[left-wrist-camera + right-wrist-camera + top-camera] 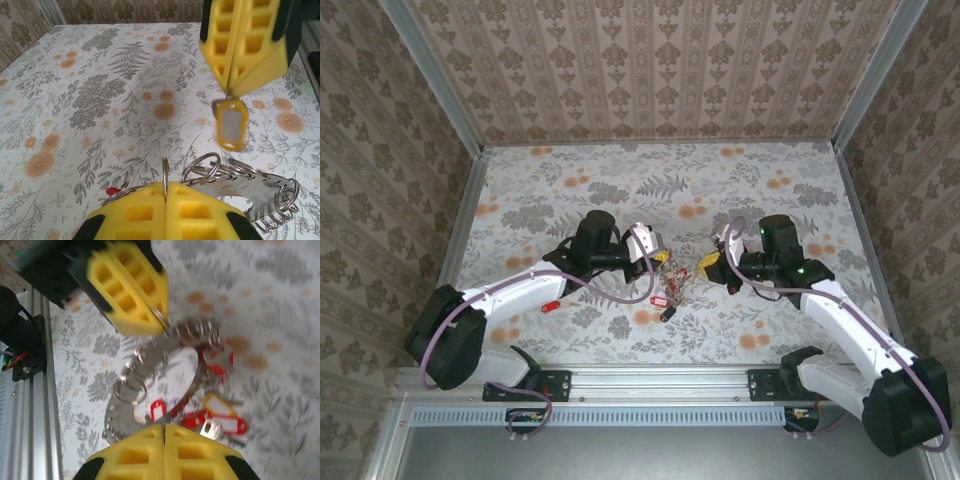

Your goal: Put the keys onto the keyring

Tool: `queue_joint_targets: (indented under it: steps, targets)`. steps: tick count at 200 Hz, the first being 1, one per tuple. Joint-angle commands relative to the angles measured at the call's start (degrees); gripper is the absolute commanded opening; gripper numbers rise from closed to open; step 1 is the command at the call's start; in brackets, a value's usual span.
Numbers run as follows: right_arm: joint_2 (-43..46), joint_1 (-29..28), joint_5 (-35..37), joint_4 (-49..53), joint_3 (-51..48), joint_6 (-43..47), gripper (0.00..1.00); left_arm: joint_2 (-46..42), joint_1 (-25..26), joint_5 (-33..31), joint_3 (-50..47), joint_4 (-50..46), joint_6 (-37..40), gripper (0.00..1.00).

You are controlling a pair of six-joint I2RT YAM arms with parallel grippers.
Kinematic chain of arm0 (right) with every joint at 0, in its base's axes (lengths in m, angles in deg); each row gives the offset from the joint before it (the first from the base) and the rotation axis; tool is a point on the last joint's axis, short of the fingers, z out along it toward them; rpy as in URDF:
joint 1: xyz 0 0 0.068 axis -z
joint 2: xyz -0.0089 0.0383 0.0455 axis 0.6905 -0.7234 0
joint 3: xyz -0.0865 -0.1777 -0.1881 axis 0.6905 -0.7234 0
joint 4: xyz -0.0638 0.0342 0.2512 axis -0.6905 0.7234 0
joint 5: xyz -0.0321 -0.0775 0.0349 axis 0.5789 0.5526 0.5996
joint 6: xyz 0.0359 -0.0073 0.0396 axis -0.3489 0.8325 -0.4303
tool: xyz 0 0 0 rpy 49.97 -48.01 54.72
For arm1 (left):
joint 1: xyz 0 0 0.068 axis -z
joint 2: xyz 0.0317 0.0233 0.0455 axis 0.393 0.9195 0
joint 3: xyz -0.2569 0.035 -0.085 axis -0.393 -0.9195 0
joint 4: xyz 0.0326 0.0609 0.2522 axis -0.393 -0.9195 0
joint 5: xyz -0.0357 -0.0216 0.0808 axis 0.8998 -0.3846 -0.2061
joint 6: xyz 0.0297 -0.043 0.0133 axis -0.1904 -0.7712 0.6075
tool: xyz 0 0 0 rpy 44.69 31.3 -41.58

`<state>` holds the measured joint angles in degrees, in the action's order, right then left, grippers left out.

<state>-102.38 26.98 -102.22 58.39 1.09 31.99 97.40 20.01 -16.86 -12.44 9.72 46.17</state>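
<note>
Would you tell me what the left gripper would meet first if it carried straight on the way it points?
Probably the yellow key tag hanging from the shut right gripper, just ahead of the left gripper, holding a loop of the keyring; depth unclear.

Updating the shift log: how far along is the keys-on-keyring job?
Done: several red keys seem to hang on the keyring already. In hand: the left tool pinches a split ring on it, and the right tool holds a yellow key close by, apparently not yet on. Left: threading that key, plus a loose red key lying on the table.
</note>
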Motion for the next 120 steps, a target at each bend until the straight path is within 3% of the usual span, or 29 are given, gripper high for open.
queue_joint_targets:
  steps: [1,44,120]
  targets:
    - [2.4,-1.7,-2.5,-7.5,-1.9,6.5,0.0,-0.5,0.6,4.5,2.5,3.6,-0.7,0.0]
    - [1.9,-5.3,4.8,-13.4,-1.7,7.6,0.0,0.4,1.1,5.8,2.9,4.5,-1.4,0.0]
    - [-2.7,-7.7,1.9,-18.0,0.6,5.4,0.0,0.6,1.5,5.0,3.4,4.4,-1.5,0.0]
